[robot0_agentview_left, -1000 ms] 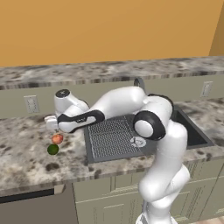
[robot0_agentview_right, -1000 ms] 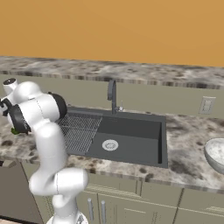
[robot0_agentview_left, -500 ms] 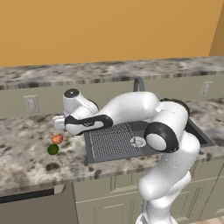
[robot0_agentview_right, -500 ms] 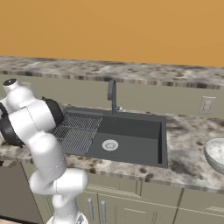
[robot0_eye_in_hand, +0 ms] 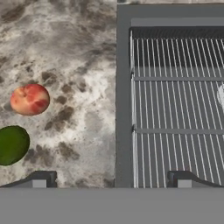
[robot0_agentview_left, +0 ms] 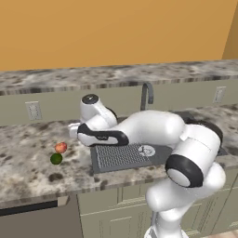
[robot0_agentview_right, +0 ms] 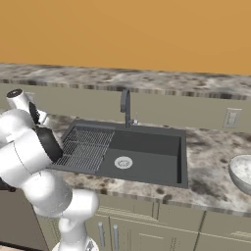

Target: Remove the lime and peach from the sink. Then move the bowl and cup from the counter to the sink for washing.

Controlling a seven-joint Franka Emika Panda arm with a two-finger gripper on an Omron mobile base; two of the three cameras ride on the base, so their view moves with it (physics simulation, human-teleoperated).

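1. My gripper [robot0_eye_in_hand: 111, 180] hangs empty, jaws wide, over the sink [robot0_agentview_right: 147, 152] drainer's edge
2. Peach [robot0_agentview_left: 61, 147] and lime [robot0_agentview_left: 56, 158] sit out on the counter [robot0_agentview_left: 28, 172]
3. Bowl [robot0_agentview_right: 241, 172] lies far opposite (past the basin)

Speckled granite counter [robot0_agentview_right: 211, 152] runs along an orange wall [robot0_agentview_right: 147, 29], beige backsplash [robot0_agentview_left: 56, 100] between. Wall outlets: one at 9 o'clock [robot0_agentview_left: 33, 110] in left base view, one at 3 o'clock [robot0_agentview_right: 232, 118] in right. Grey-green cabinet doors [robot0_agentview_right: 137, 230] at 6 o'clock, with bar handles [robot0_agentview_right: 100, 234].
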